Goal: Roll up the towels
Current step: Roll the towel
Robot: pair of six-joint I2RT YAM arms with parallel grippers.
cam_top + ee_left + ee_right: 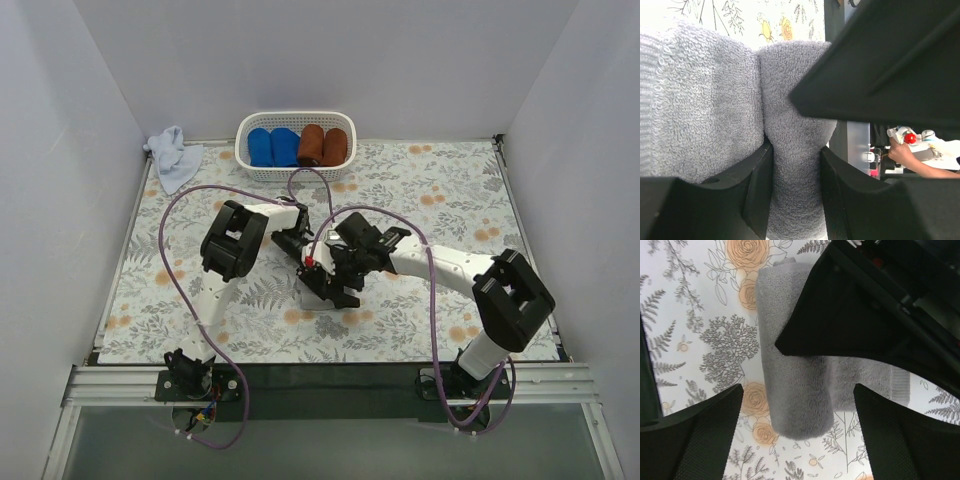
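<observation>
The grey towel (pixel 795 385) lies partly rolled on the floral table cover, its flat tail (pixel 890 382) still spread to one side. My left gripper (pixel 796 170) is part open around the rolled part (pixel 790 100), its black fingers (pixel 757 180) pressing the terry cloth from both sides. My right gripper (pixel 797 400) hangs open above the roll's near end, a finger standing apart on each side. In the top view both grippers meet at mid-table, left gripper (pixel 300 250), right gripper (pixel 337 285), hiding most of the grey towel (pixel 318 299). The pale blue towel (pixel 172 156) lies crumpled at the back left.
A white basket (pixel 296 173) at the back holds two bright blue and two rust-brown cloth rolls. Purple cables loop over both arms. Pale walls close in the table on three sides.
</observation>
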